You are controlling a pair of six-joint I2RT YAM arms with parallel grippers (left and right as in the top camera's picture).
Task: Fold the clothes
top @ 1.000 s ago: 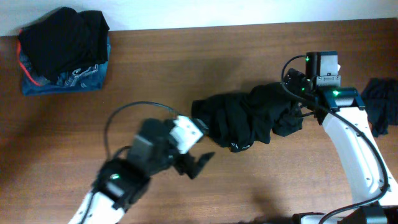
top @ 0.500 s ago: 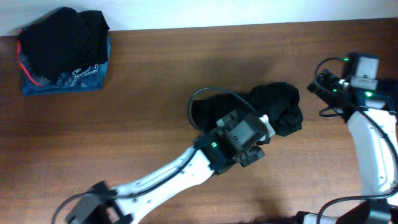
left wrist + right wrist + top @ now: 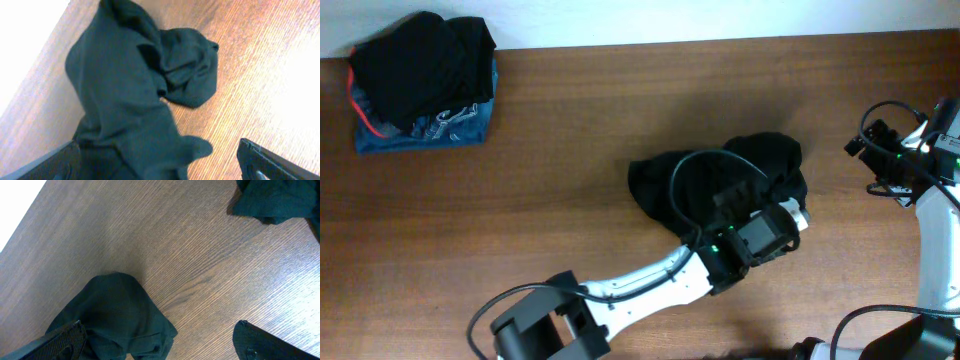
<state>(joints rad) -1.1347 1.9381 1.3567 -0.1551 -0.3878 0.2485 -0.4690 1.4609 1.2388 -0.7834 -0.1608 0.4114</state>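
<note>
The brown wood-grain surface (image 3: 570, 120) fills nearly the whole overhead view, with a strip of pale wall (image 3: 620, 20) along its far edge. In the far left corner sits a pile of clothing: a bundled black garment (image 3: 420, 65) on top of a folded blue patterned one (image 3: 440, 130) with a red edge showing at its left side.

The black T-shirt (image 3: 655, 185) lies crumpled in a loose, elongated heap right of the middle of the surface, unfolded. The left arm stretches across from the near edge. Its left hand (image 3: 160, 162) hangs over the shirt's right end with fingers spread wide apart, gripping nothing.

At the right edge, the right hand (image 3: 165, 342) is also spread wide and empty, with a lobe of the shirt off to its left. A second dark cloth (image 3: 272, 200) lies apart from it on the bare wood.
</note>
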